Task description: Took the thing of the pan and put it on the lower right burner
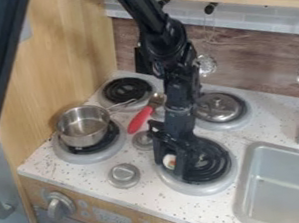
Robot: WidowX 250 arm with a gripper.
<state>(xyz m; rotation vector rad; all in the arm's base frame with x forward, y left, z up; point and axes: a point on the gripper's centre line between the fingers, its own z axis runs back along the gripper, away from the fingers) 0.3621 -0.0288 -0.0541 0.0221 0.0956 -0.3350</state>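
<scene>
counter [91, 172]: front edge runs below the burners; bare strip there gives some room, but no need to go near it.

sink [275, 191]: just right of the lower right burner; its rim is the edge to respect, so any drift should not go that way.

lower right burner [207, 187]: target. gripper [169, 167] is down over its left part. step in hand, as judged: set-down, nearly done.

pan [84, 125]: on the lower left burner, well apart from the work.

metal lid [219, 107]: on the upper right burner, close behind the arm [177, 90]; keep the wrist off it.

red-handled spoon [140, 119] and small knob [142, 141]: left of the arm; avoid swinging there.

small white-and-orange thing [170, 161]: between the jaws, at the burner's left side. whether they clench it or have released it, cannot tell. method: settle it on the coils, part the jaws gently, rise vertically so it does not roll.
</scene>
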